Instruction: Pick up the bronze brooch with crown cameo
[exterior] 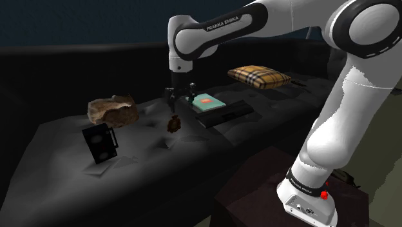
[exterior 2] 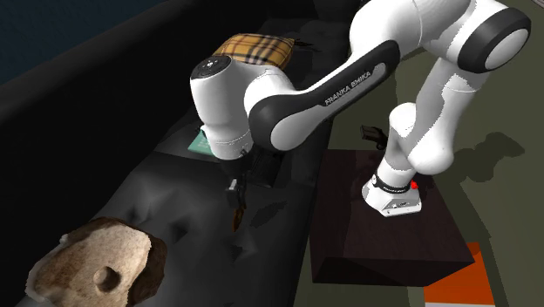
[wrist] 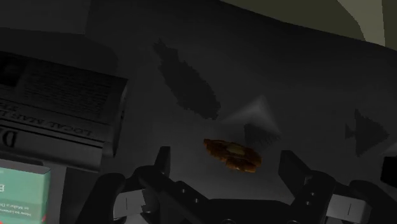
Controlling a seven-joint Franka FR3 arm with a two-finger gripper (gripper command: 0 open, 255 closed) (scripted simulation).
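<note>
My pincer (wrist: 226, 159) reads matt black, plastic-like. The brooch (wrist: 232, 154) shows a bronze metal face, bumpy, with a dull sheen. The dark surface (wrist: 305, 76) under it looks matt and softly creased, like cloth. The newspaper (wrist: 57, 108) is flat printed paper. The far pillow (exterior: 259, 76) is checked woven cloth.

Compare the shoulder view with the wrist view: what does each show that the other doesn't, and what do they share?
Shoulder view, not wrist: the plaid cushion, a brown rock-like lump, a black boxy object and the stand. Wrist view, not shoulder: print on the newspaper, and the end effector with its fingers apart either side of the bronze brooch. Both: that brooch, the teal book, the dark cushioned surface.
</note>
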